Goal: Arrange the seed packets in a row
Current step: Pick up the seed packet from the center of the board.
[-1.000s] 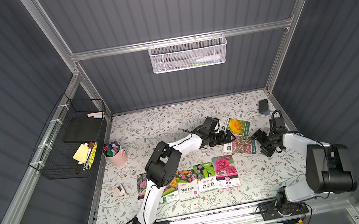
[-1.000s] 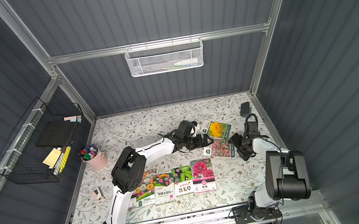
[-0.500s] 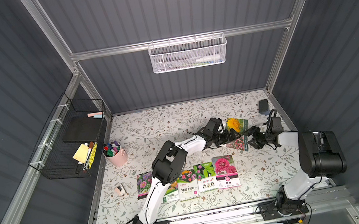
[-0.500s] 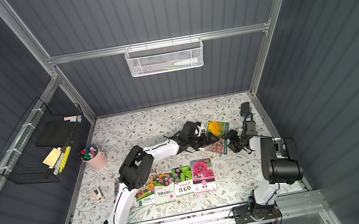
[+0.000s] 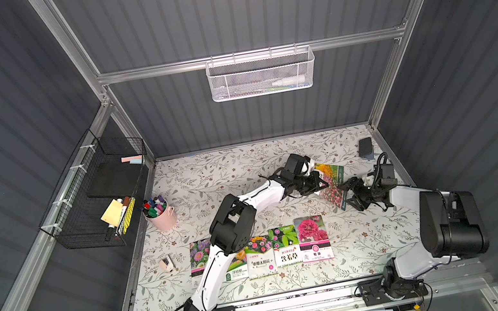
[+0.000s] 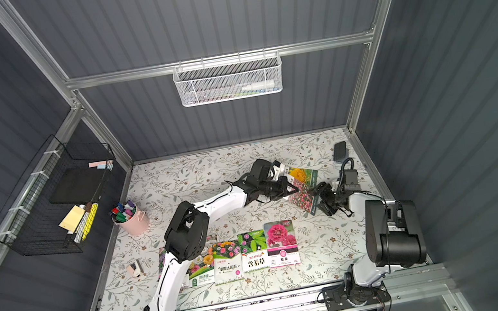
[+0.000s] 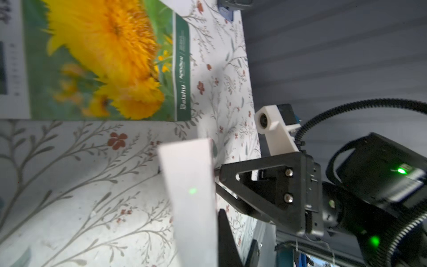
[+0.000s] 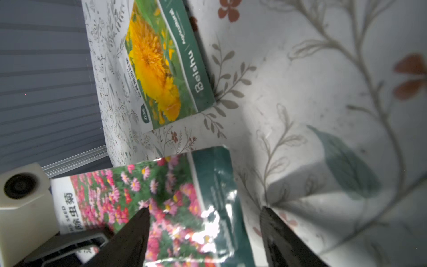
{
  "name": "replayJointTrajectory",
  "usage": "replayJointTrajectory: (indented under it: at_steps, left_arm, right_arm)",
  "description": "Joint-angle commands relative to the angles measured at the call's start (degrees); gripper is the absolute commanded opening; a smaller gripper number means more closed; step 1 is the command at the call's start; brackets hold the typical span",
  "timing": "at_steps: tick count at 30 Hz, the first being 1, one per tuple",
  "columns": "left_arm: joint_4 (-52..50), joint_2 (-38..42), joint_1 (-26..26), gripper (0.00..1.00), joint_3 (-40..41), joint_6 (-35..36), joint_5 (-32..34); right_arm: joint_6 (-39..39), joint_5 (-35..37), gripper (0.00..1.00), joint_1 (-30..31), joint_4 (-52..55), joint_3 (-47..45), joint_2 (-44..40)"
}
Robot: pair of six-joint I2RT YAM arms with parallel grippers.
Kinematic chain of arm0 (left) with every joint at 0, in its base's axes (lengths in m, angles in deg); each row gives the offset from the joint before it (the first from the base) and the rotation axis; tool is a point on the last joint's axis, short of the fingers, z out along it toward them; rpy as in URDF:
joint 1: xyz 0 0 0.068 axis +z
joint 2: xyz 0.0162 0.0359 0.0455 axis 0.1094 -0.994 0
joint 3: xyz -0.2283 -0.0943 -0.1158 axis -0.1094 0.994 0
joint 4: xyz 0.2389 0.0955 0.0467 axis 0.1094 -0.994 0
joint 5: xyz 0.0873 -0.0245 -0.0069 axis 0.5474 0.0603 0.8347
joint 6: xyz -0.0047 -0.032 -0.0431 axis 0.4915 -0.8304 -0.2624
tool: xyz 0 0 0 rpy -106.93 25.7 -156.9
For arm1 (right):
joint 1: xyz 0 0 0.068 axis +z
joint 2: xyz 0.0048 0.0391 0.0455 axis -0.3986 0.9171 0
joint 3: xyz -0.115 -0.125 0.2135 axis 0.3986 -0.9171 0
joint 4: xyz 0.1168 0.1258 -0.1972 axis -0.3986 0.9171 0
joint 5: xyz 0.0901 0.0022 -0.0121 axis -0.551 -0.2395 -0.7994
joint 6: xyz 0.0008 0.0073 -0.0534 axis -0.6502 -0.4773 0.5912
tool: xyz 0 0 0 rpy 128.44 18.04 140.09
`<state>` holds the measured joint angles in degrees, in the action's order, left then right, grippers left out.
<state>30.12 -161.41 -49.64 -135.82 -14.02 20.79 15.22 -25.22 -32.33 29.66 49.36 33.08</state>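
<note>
Several seed packets lie in a row near the front in both top views, from the pink-flower packet (image 5: 313, 237) (image 6: 281, 242) leftward; my left arm covers part of the leftmost ones. A sunflower packet (image 5: 333, 171) (image 8: 159, 69) lies flat at the back right. My left gripper (image 5: 321, 183) (image 7: 216, 222) is shut on the pink-daisy packet (image 5: 334, 192) (image 8: 173, 198), which is tilted up off the mat, its white back (image 7: 191, 196) facing the left wrist camera. My right gripper (image 5: 346, 190) (image 8: 205, 212) is open, its fingers either side of that packet's free edge.
A pink cup of markers (image 5: 160, 216) stands at the left. A small dark block (image 5: 365, 146) lies in the back right corner, and a small white item (image 5: 166, 264) at the front left. A black wire basket (image 5: 95, 201) hangs on the left wall.
My left gripper has reached right and shut on the pink-daisy packet, tipping it up off the mat. My right gripper has moved left, up to the packet's other edge.
</note>
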Motion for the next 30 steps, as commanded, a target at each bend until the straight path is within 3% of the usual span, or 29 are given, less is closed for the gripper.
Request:
replayJointTrajectory:
  at_steps: [1, 7, 11, 14, 16, 19, 21, 24, 27, 28, 29, 30]
  left_arm:
    - [1.2, 1.2, 2.2, 0.00, -4.0, 0.4, -12.0]
    - [-5.6, 4.1, 4.1, 0.00, -5.9, 3.7, -28.1]
    - [-13.6, 6.3, 4.8, 0.00, -4.5, 9.8, -30.7]
    - [-8.1, 7.2, 4.8, 0.00, -2.0, 6.0, -30.9]
    - [1.3, 6.9, 4.8, 0.00, -0.2, -1.6, -31.4]
    - [11.2, 5.6, 4.8, 0.00, 0.1, -10.2, -32.1]
    - [12.4, 5.1, 4.7, 0.00, 0.2, -12.0, -32.0]
    - [12.1, 5.6, 4.8, 0.03, 1.2, -11.6, -31.7]
    - [7.5, 6.9, 4.8, 0.21, 1.8, -7.5, -30.3]
    - [4.4, 7.3, 4.8, 0.32, 1.8, -4.9, -29.5]
    - [1.2, 7.7, 4.8, 0.58, 1.8, -2.5, -28.3]
    - [-2.7, 8.2, 4.8, 0.78, 1.6, 0.3, -26.4]
  right_arm:
    - [1.8, -3.8, 0.81, -2.1, 3.8, -0.3, -5.1]
    - [3.5, -13.4, 0.88, -4.8, 7.0, 0.2, -14.1]
    - [0.9, -22.6, 0.85, -4.5, 2.6, -1.3, -16.0]
    - [2.4, -23.4, 0.82, -3.0, 3.7, -2.1, -17.1]
    - [3.7, -23.1, 0.79, -1.9, 5.4, -2.1, -19.3]
    - [3.1, -23.4, 0.68, -1.8, 4.6, -3.1, -20.4]
    - [2.5, -23.9, 0.59, -1.7, 4.0, -3.1, -21.7]
    - [3.7, -23.2, 0.34, -1.7, 6.3, -2.2, -23.9]
    - [6.7, -21.0, 0.11, -1.7, 11.1, -1.3, -25.8]
    - [7.5, -20.0, 0.03, -1.7, 12.3, -1.3, -26.5]
    - [8.2, -19.2, 0.00, -1.7, 13.2, -1.4, -27.1]
    - [8.6, -17.8, 0.00, -1.8, 14.3, -1.8, -27.9]
